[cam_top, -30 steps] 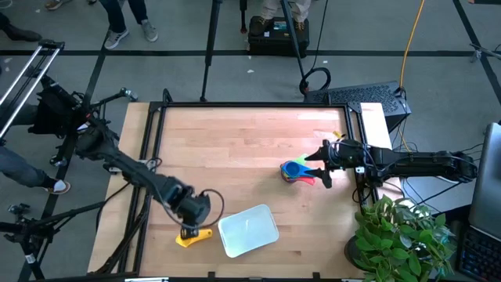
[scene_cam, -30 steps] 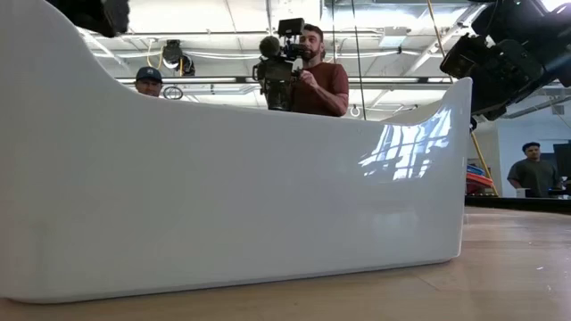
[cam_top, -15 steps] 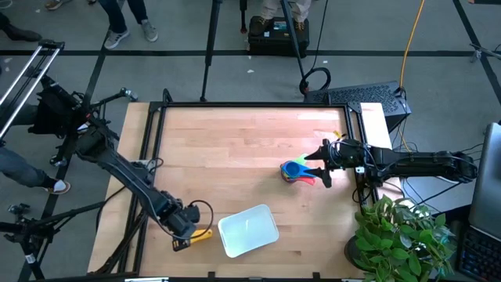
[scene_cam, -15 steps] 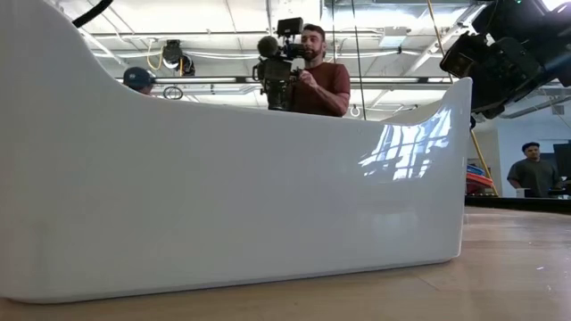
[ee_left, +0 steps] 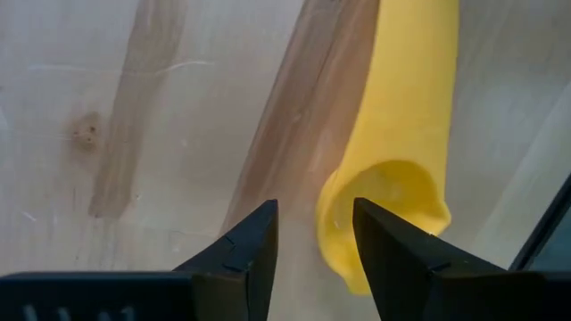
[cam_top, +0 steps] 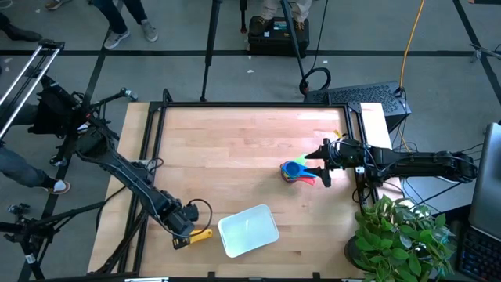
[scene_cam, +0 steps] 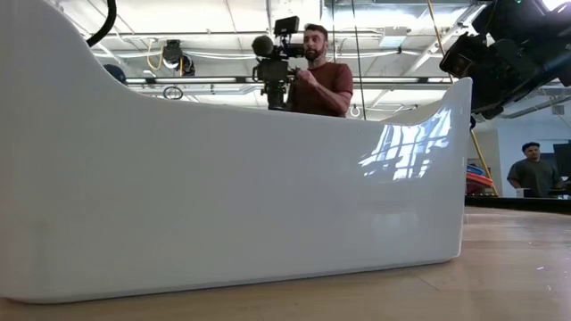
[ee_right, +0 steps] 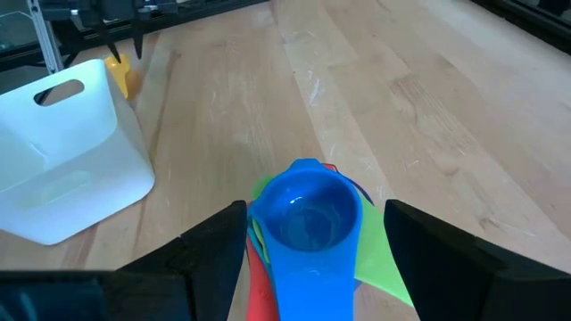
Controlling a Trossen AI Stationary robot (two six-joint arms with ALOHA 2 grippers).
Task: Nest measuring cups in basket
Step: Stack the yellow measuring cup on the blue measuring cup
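Note:
The yellow measuring cup [cam_top: 197,235] lies on the wood near the table's near edge, just left of the pale basket [cam_top: 248,230]. My left gripper [cam_top: 182,229] is open, low over the cup's left end. In the left wrist view its fingers [ee_left: 314,218] stand at the yellow cup's [ee_left: 401,134] bowl. The other cups [cam_top: 296,171] sit stacked right of centre with a blue one [ee_right: 308,209] on top and red, green and orange edges below. My right gripper [ee_right: 317,214] is open, a finger on either side of the stack, apart from it. The basket's wall [scene_cam: 223,178] fills the low view. My left gripper comes at the yellow cup from above, pointing down. One finger [ee_left: 393,250] stands in front of the bowl, and the bowl's rim [ee_left: 326,223] shows in the gap between the fingers. I cannot tell whether either finger touches the cup, which lies flat on the table.
A dark frame runs along the table's edges [cam_top: 156,157]. A potted plant [cam_top: 399,235] stands by the near right corner. People stand beyond the far edge, one holding a camera [scene_cam: 294,71]. Bare wood [cam_top: 235,149] spreads over the table's middle and far part.
My left gripper has come down and moved toward the table's near left corner, ending low beside the yellow cup. My right arm, the stack and the basket have kept still.

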